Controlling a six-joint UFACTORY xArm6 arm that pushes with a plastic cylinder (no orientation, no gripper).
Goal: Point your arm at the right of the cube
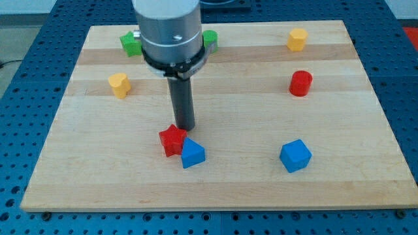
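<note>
resting my tip [185, 126] against the red star block [172, 140], well left of the blue cube [295, 156].

Tool: my tip [185, 127] touches the top edge of the red star block [172, 140].
Beside it: blue triangular block [192, 154], touching.
Blue cube [295, 156]: well apart, view's right.
Worktop [98, 176]: pale wood.

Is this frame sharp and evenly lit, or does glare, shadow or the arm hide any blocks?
Camera view: sharp, evenly lit, no strong glare on the board; shadows are soft and short. The arm partly hides two green blocks at the view's top. My tip sits just above the red block, which touches the blue triangle; the blue cube is unobstructed.
</note>
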